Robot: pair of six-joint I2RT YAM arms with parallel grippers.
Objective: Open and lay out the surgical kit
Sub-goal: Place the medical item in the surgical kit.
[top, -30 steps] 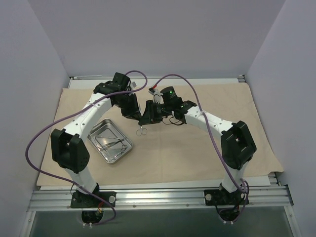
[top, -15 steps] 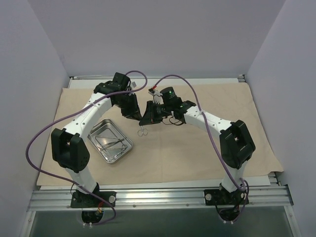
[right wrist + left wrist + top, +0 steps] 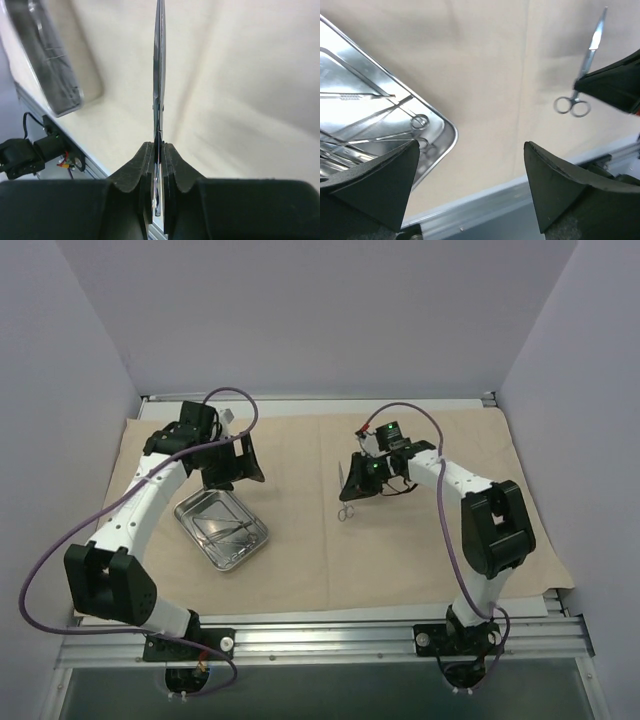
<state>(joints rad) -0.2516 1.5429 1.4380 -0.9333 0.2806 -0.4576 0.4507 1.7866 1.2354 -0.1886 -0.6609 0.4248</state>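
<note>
The beige cloth wrap [image 3: 420, 550] lies spread flat over the table. On its left part sits the shiny steel tray [image 3: 250, 508], with several slim instruments [image 3: 225, 528] still lying in it. My right gripper [image 3: 349, 486] is shut on ring-handled scissors [image 3: 346, 508], which hang rings down just above the cloth at centre. In the right wrist view the scissors [image 3: 159, 75] show edge-on, pinched between the pads [image 3: 150, 160]. My left gripper [image 3: 238, 472] hovers open and empty over the tray's far edge. In its wrist view the tray [image 3: 447, 125] is at left and the scissors [image 3: 580, 75] at upper right.
The aluminium rail [image 3: 320, 635] with both arm bases runs along the near edge. Purple cables [image 3: 60, 540] loop off each arm. Grey walls enclose the table on three sides. The cloth [image 3: 450, 440] is bare to the right of the scissors.
My left gripper let go of the scissors, opened wide and swung left toward the tray. My right gripper closed on the scissors and carried them right.
</note>
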